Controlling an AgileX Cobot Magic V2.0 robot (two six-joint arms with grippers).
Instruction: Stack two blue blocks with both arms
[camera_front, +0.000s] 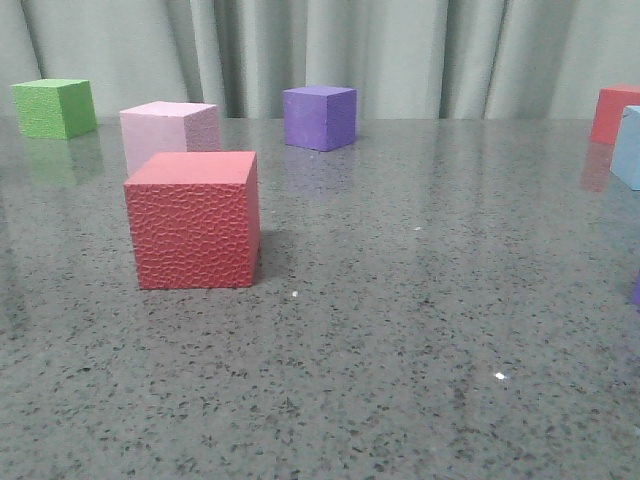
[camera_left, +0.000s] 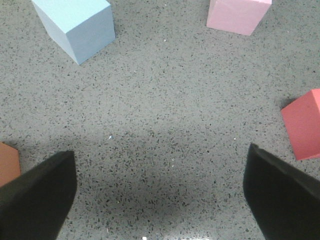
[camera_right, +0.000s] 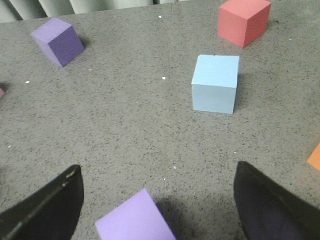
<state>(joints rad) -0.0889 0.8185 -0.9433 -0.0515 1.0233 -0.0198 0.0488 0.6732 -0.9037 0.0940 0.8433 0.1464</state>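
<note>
One pale blue block (camera_left: 77, 26) lies on the speckled grey table ahead of my left gripper (camera_left: 161, 150), well clear of its fingers. That gripper is open, with only bare table between the black fingers (camera_left: 37, 200). The other blue block (camera_right: 215, 82) rests on the table ahead of my right gripper (camera_right: 159, 165) and shows at the right edge of the front view (camera_front: 628, 148). The right gripper is open too. A light purple cube (camera_right: 134, 217) lies between its spread fingers, touching neither. Neither arm appears in the front view.
A textured red cube (camera_front: 193, 220) stands front left, with a pink cube (camera_front: 170, 130), a green cube (camera_front: 53, 107) and a dark purple cube (camera_front: 319, 117) behind it. Another red cube (camera_front: 615, 113) sits far right. An orange cube (camera_left: 7, 162) lies beside the left finger.
</note>
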